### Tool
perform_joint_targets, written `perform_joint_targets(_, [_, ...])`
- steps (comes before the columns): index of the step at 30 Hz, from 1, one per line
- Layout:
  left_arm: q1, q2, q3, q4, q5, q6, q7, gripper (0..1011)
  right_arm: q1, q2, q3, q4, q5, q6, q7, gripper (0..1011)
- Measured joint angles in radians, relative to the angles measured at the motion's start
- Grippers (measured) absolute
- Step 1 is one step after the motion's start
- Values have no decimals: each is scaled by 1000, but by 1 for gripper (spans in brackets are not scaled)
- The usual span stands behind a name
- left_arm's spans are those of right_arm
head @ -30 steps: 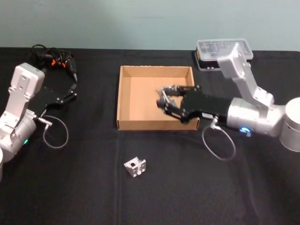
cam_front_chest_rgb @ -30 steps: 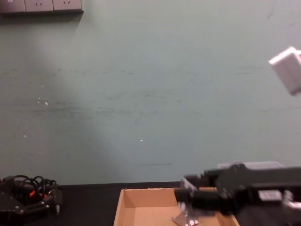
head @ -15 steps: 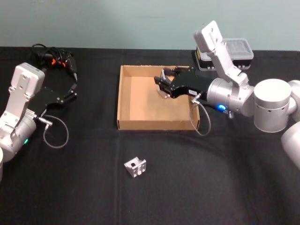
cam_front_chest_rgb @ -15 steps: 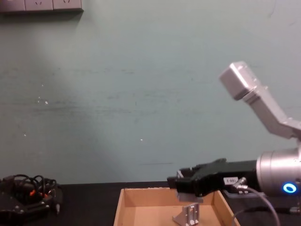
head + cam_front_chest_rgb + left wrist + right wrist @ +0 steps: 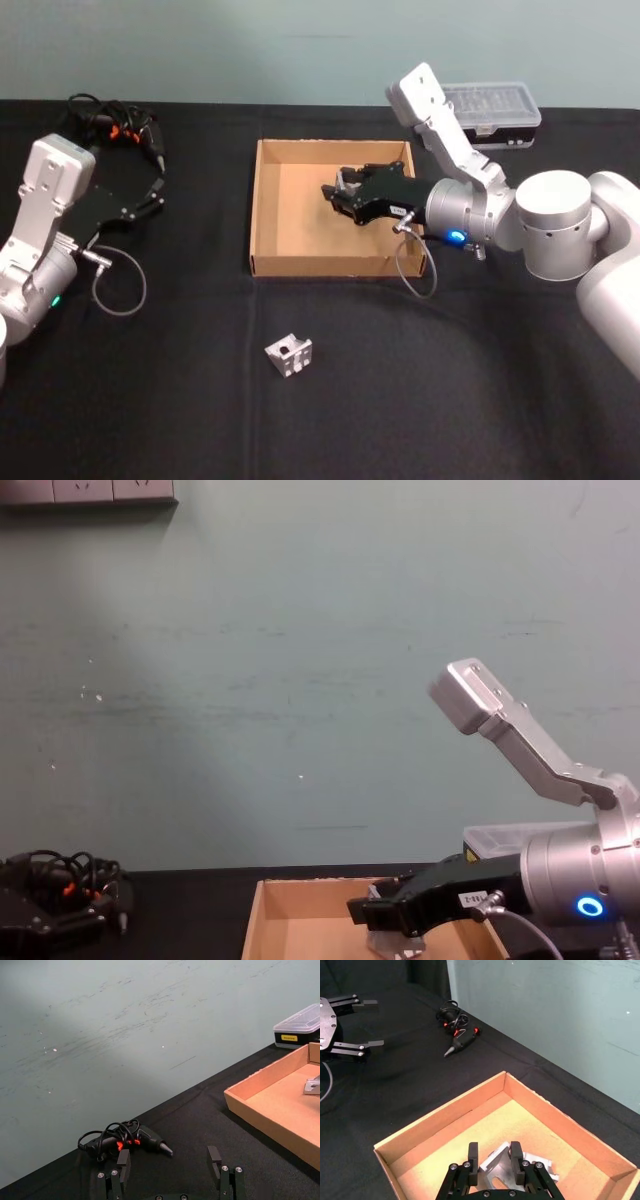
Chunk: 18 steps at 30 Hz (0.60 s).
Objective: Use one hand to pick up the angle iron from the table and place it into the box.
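Note:
My right gripper (image 5: 335, 192) reaches into the tan box (image 5: 262, 210) from the right and hangs low over its back middle. In the right wrist view the right gripper (image 5: 494, 1152) is shut on a silver angle iron (image 5: 495, 1164), which sits just above the box floor (image 5: 465, 1152). The chest view shows the gripper (image 5: 365, 915) over the box (image 5: 300, 890). A second angle iron (image 5: 288, 356) lies on the black table (image 5: 450, 400) in front of the box. My left gripper (image 5: 155, 190) is parked open at the far left.
A black glue gun with tangled cable (image 5: 120, 125) lies at the back left, just beyond the left gripper (image 5: 168, 1151). A small black case with a clear lid (image 5: 495, 102) stands behind the box at the right. The right arm's cable loop (image 5: 415, 270) droops over the box's front right corner.
The right gripper has moved from the box's front right to its back middle and sunk lower, still holding the angle iron. Its forearm swung left. The left arm stayed still.

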Motion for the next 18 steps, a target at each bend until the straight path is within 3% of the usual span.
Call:
perform_joint_targets(9, [0,0,0,0,0,0,0,1000,0,2,0,-1,1,-3,0,396])
perform_joint_targets(12, [0,0,0,0,0,0,0,1000,-1,2,0,-2,1,-3,0,440])
perform_joint_targets(18, [0,0,0,0,0,0,0,1000,-1,3,0,-2,1,-5,0,629])
